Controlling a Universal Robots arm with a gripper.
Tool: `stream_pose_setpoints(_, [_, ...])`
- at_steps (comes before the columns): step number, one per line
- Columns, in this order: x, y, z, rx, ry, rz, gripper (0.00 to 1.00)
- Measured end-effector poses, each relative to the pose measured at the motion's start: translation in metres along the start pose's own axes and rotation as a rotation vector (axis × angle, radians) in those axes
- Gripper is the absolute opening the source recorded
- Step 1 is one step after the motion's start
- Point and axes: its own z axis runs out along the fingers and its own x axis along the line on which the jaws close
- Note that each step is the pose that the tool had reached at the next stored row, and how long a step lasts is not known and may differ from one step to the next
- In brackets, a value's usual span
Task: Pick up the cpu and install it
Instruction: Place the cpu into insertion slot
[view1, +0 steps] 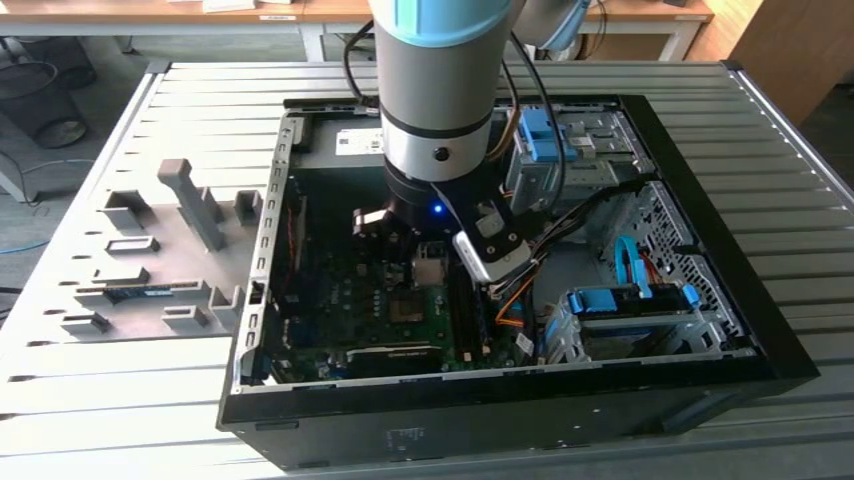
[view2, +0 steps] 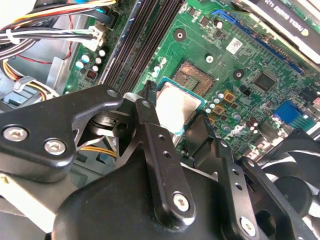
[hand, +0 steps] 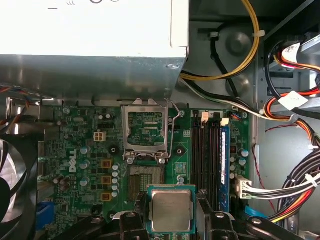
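Exterior view: slatted worktop bearing open computer case.
Jaws clamped on cpu near bare socket, beside memory slots.

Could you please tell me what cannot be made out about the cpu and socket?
cpu underside: faces away in both wrist views.
Socket pins: too small in the first wrist view.
cpu edges: covered by gripper fingers in the second wrist view.
Part of the motherboard: hidden behind the arm in the exterior view.
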Motion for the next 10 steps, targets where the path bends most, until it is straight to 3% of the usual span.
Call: stream_pose_setpoints(10, [0.0001,-0.0001,0.0023,0.0,0.0,0.0,0.47])
